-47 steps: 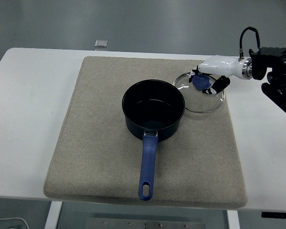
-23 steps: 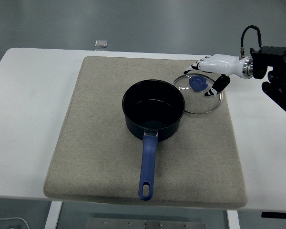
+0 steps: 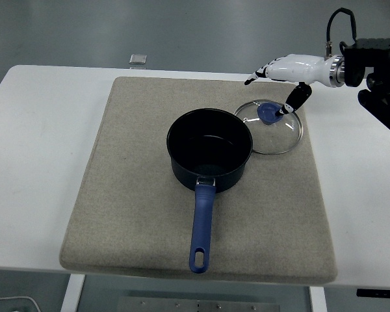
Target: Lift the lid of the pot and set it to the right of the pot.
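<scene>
Head view: round glass pot lid with blue knob (image 3: 271, 127) lies flat on grey felt mat (image 3: 136, 195), just right of black pot with long blue handle (image 3: 209, 151), rim touching pot. White right hand (image 3: 287, 73) hovers above lid, fingers spread, holding nothing. Mat sits on white table (image 3: 39, 143). Small grey square thing (image 3: 138, 59) at far edge.

I see my right arm (image 3: 377, 71) cut off at the frame's right edge; small grey object (image 3: 138, 59) beyond the table is unidentifiable.
</scene>
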